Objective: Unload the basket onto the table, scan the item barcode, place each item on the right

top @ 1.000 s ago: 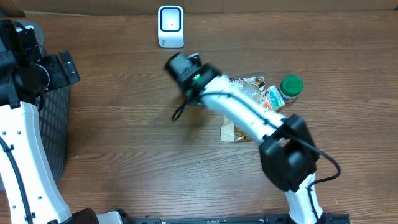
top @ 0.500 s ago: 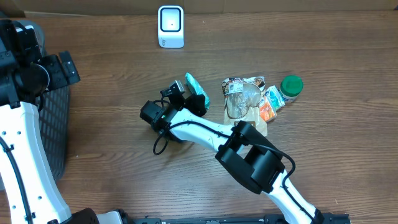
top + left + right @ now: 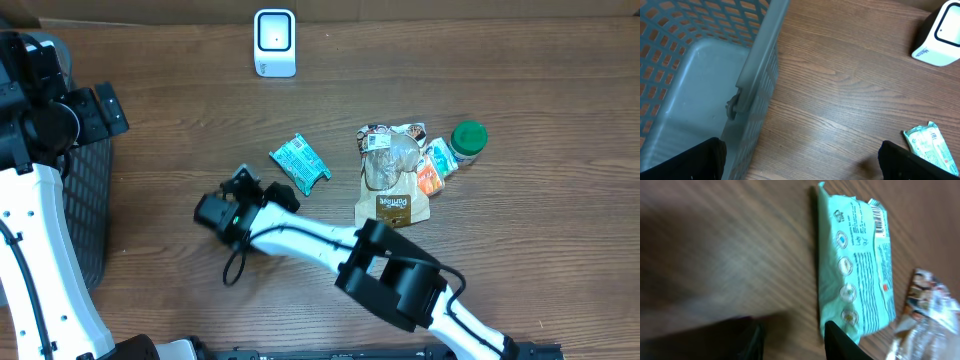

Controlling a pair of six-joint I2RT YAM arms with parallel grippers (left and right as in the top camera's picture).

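A teal snack packet (image 3: 300,165) lies flat on the wooden table (image 3: 520,70), barcode (image 3: 880,222) facing up, nearer than the white scanner (image 3: 274,42) at the far edge. The right gripper (image 3: 795,332) hovers just left of it and slightly nearer, fingers parted, grasping nothing. The left gripper (image 3: 800,165), spread wide and empty, hangs beside the basket (image 3: 690,75) at far left. Judging by this, the packet needs gripping and its barcode turning toward the scanner.

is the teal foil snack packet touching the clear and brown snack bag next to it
Apart: overhead shows bare wooden table between the teal packet and the brown bag.
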